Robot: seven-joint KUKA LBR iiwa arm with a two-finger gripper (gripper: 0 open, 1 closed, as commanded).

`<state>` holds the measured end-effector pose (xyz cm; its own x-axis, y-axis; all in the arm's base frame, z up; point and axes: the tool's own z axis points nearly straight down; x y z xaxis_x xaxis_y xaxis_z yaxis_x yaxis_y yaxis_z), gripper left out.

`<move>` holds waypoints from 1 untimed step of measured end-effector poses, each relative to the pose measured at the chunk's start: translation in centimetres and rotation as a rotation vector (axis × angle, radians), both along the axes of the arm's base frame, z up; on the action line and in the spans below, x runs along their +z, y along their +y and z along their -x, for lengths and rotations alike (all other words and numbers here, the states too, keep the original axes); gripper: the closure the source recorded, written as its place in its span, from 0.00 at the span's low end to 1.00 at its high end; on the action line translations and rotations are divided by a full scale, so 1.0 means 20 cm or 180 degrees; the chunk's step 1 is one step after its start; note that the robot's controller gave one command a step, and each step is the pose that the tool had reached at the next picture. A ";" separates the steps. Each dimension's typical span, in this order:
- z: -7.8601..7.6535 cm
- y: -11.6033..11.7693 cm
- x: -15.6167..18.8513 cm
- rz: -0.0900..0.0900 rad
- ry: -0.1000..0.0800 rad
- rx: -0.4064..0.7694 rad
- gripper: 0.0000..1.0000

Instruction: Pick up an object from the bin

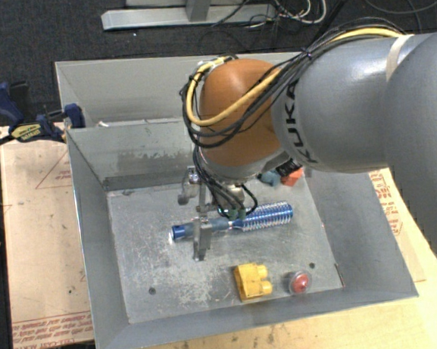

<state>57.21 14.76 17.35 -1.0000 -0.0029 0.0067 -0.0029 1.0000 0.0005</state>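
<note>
My gripper hangs below the orange wrist cover in the middle of the bin, open. One finger stands on the near side of a blue brush-like tool, the other finger on its far side. The tool lies flat, its smooth blue handle pointing left and its ribbed, bristly end pointing right. The handle runs between the two fingers. A yellow block lies nearer the front wall, and a small red round thing sits to its right.
A small orange and blue thing peeks out from under the arm at the right of the bin. The arm covers the back right part of the bin. Bare floor lies to the left of the tool.
</note>
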 end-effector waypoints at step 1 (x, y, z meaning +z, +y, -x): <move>-0.20 -0.25 -0.50 -0.0008 -0.0045 0.0253 0.00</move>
<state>61.24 9.82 7.39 -0.9966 -0.0822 -0.0074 -0.0822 0.9966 0.0025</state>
